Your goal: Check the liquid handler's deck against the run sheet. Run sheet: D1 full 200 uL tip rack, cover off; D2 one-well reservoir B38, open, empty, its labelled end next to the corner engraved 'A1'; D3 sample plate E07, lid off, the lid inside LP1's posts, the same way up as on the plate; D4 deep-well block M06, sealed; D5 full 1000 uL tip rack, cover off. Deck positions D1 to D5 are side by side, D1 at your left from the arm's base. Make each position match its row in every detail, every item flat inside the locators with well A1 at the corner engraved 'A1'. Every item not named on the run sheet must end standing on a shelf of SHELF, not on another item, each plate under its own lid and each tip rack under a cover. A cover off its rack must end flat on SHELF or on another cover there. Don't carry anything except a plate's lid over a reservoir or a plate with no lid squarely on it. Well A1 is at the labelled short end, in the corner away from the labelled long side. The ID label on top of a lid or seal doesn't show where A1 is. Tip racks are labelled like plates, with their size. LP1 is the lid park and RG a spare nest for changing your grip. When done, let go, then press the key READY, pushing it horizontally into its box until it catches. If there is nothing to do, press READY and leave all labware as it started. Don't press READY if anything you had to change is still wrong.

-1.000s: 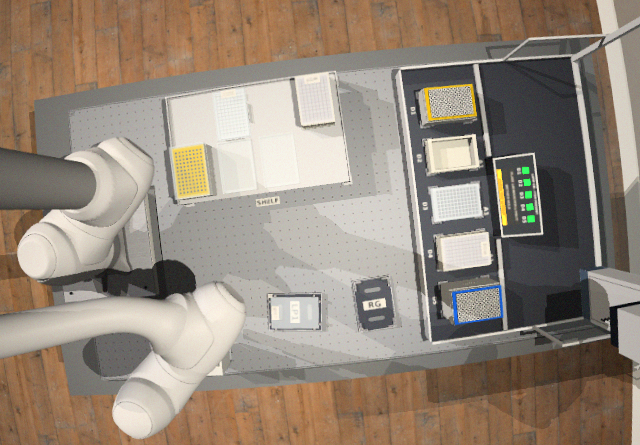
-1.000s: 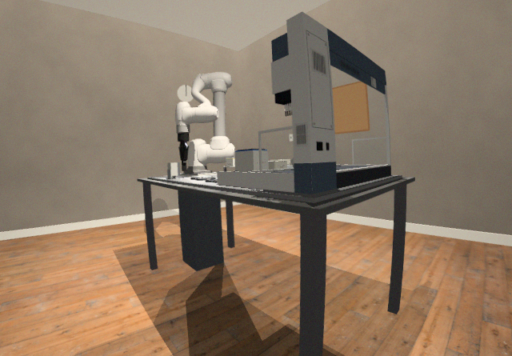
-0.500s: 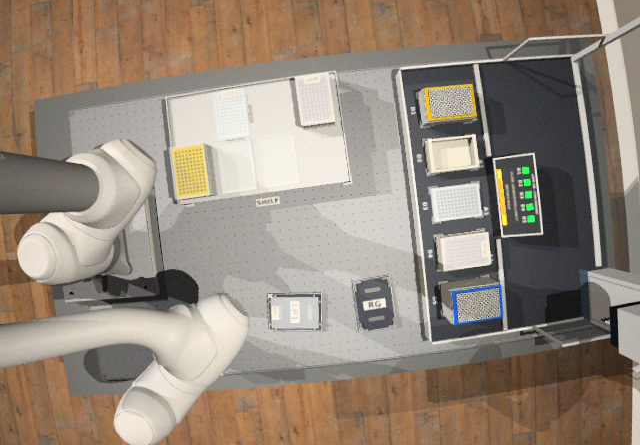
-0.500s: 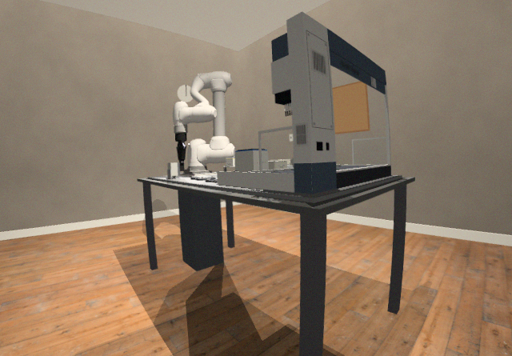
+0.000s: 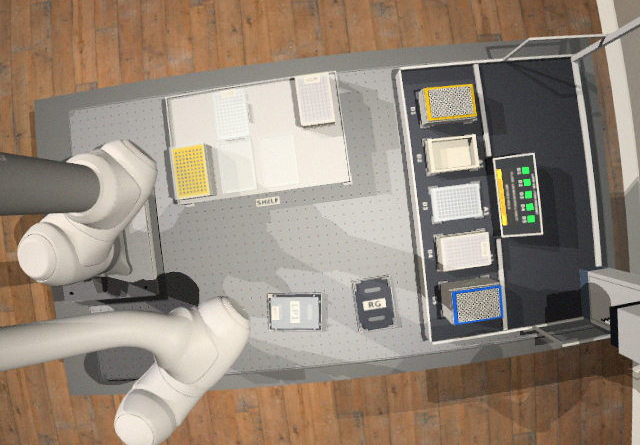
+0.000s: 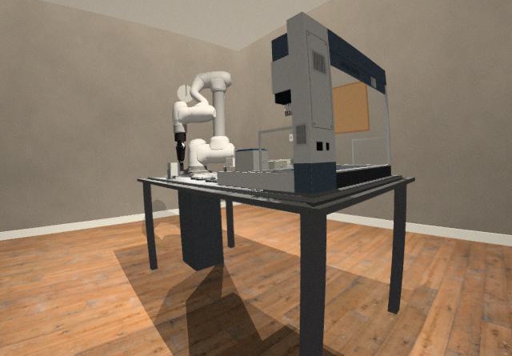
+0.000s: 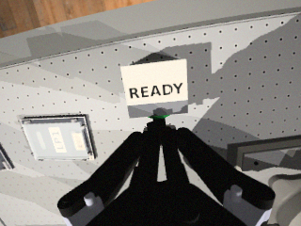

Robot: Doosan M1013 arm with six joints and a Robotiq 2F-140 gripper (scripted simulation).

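In the wrist view my gripper (image 7: 159, 116) is shut on nothing, its fingertips against the green key under the READY box (image 7: 156, 88). It also shows in the side view (image 6: 180, 154). On the deck, D1 holds a yellow-rimmed tip rack (image 5: 449, 101), D2 an open cream reservoir (image 5: 451, 153), D3 a plate with no lid (image 5: 455, 202), D4 a sealed block (image 5: 463, 250), D5 a blue-rimmed tip rack (image 5: 476, 303). A lid lies in LP1 (image 5: 295, 311), also seen in the wrist view (image 7: 58, 137).
SHELF (image 5: 256, 135) holds a yellow tip rack (image 5: 191, 171), a lidded plate (image 5: 314, 99), another plate (image 5: 231, 113) and clear covers. RG nest (image 5: 375, 304) is empty. The arm's elbow (image 5: 196, 347) hides part of the table's near edge.
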